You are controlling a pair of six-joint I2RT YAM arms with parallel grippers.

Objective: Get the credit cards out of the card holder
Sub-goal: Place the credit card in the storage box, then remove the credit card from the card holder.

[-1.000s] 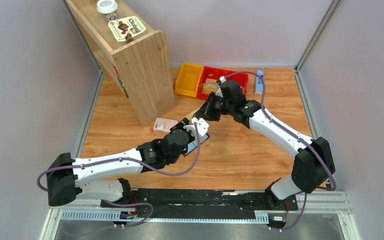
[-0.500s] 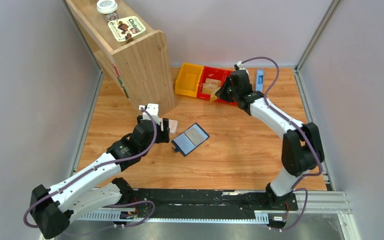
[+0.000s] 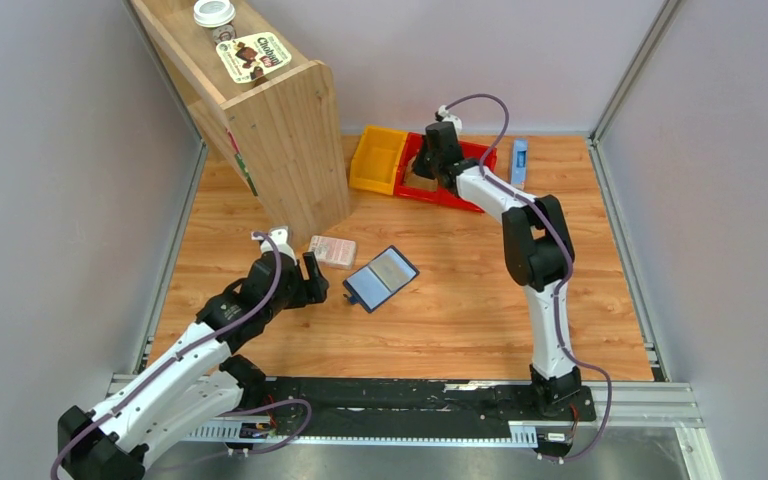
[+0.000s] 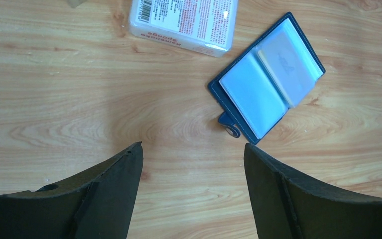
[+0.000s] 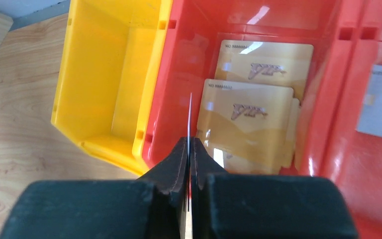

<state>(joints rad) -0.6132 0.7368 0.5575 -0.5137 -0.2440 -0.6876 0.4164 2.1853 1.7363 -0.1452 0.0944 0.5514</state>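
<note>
Card holder (image 3: 381, 278) lies open and flat on the wooden table (image 3: 480, 300), near the table's middle, with its pocketed inside facing up. In the left wrist view its clasp (image 4: 230, 125) sits at the 7 o'clock corner. One card (image 4: 284, 63) with a faint emblem shows through the sleeve of the 2 o'clock half. Nothing touches the holder.

Left gripper (image 3: 312, 282) stands at 9 o'clock of the card holder and apart from it. Its jaws are spread wide with nothing between them; the wrist view shows only bare wood in the gap. From that camera the holder is at 1 o'clock of the fingertips (image 4: 135, 149).

Pink-and-white packet (image 3: 331, 250) lies at 10 o'clock of the holder, near it but not touching.

Right gripper (image 3: 430, 172) reaches to the 12 o'clock side of the table, above the red bin (image 3: 445, 198). Its jaws are pinched tight on one thin held card (image 5: 189, 112), seen edge-on and upright over the bin's 9 o'clock side.

Credit cards (image 5: 248, 117) already in the red bin: at least two, tan-yellow, overlapping, face up. A pale card (image 5: 380, 107) lies in the red compartment at 3 o'clock, partly cut off by the frame.

Yellow bin (image 3: 378, 160) stands against the red bin at its 9 o'clock
</note>
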